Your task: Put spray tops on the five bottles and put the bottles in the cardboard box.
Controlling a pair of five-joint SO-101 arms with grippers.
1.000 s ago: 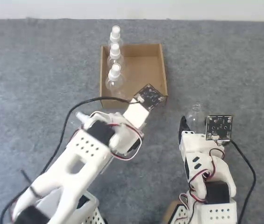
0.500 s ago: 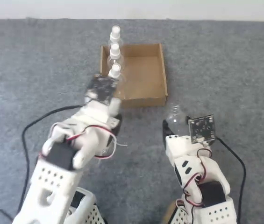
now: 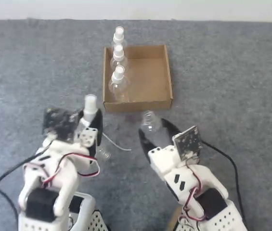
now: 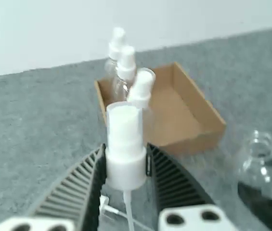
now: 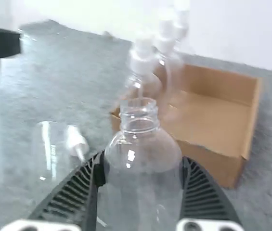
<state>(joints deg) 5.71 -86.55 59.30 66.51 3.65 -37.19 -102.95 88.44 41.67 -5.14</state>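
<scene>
Near the brown cardboard box [image 3: 168, 72], your left jaws were clamped on a white plastic spray top [image 4: 124, 144], your right jaws on a clear open bottle [image 5: 143, 156]; capping seemingly needed alignment next.

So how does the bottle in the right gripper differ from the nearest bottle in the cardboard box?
The gripped bottle has an open neck; the boxed bottle wears a white spray top. The gripped bottle is clamped by the right gripper outside the cardboard box; the boxed bottle stands inside it, free. Both are clear and upright.
</scene>
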